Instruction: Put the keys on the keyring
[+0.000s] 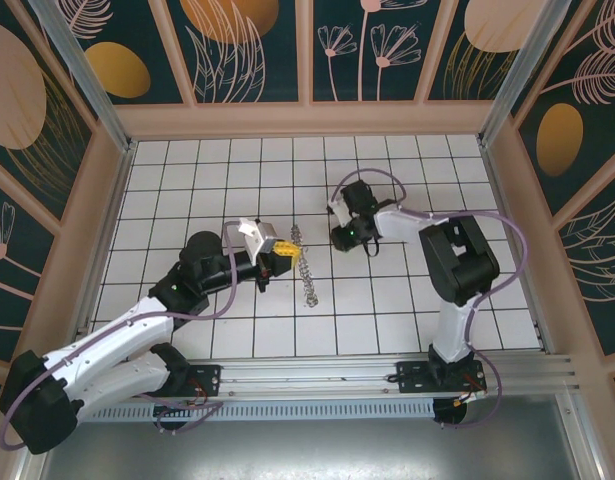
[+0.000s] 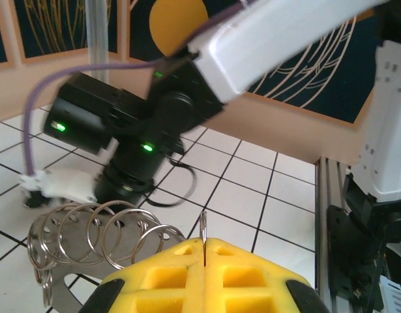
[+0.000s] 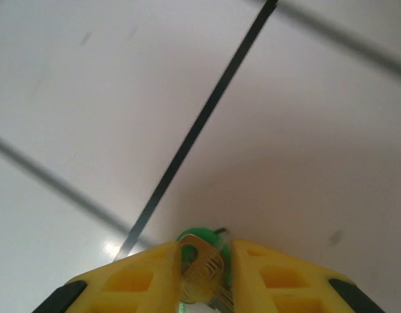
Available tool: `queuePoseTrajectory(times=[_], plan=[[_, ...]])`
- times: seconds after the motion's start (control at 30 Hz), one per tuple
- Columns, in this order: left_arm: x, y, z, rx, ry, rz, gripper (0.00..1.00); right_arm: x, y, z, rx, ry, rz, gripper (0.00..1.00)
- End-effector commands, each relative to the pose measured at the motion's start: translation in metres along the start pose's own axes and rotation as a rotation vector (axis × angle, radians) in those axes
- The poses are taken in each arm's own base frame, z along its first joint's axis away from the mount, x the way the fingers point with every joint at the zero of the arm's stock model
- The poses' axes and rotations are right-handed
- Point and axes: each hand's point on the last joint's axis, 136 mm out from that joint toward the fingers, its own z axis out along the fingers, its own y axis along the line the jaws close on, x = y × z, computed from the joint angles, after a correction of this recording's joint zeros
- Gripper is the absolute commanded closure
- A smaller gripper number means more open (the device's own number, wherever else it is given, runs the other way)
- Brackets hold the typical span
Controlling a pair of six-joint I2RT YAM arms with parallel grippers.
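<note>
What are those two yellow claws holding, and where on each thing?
The left gripper pinches the rim of a silvery ring; the right gripper clamps the green-headed key near its head.

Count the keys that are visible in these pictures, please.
1. A green-headed key sits between the fingers of the right gripper. Other keys may be hidden under the arms.

1. A white tiled worktop (image 1: 187,180) with dark grid lines sits inside walls (image 1: 247,45) painted with flowers.
2. The left gripper (image 1: 286,258) reaches in from the near left, and its yellow fingers (image 1: 273,250) touch a silvery keyring (image 1: 306,268) hanging above mid-worktop.
3. The right gripper (image 1: 347,236) points down at a tile just right of the keyring.
</note>
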Motion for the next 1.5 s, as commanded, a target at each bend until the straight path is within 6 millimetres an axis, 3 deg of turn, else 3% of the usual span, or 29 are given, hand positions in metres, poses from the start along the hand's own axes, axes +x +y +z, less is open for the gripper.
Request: queuePoseTrajectory(times=[0.0,0.17,0.3,0.43,0.63,1.0,1.47], plan=[[-0.014,0.006,-0.011,-0.056,-0.059,-0.003,1.00,0.018,0.012,-0.011,-0.013,-0.016,0.057,0.75],[-0.008,0.008,-0.015,-0.078,-0.061,-0.016,1.00,0.039,0.040,-0.030,-0.065,-0.050,0.068,0.73],[-0.001,0.006,-0.016,-0.068,-0.046,-0.033,1.00,0.029,0.050,-0.059,-0.101,-0.134,0.074,0.59],[0.005,0.003,-0.016,-0.046,-0.030,-0.053,1.00,0.014,0.049,-0.078,-0.117,-0.188,0.066,0.53],[0.010,-0.007,-0.019,0.003,-0.020,-0.089,1.00,0.018,0.036,-0.064,-0.085,-0.127,0.053,0.55],[0.014,-0.013,-0.019,0.043,-0.013,-0.104,1.00,0.035,0.046,-0.040,-0.059,-0.029,-0.014,0.56],[0.009,-0.019,-0.021,0.072,-0.034,-0.096,1.00,0.046,0.041,-0.025,-0.036,0.012,-0.023,0.80]])
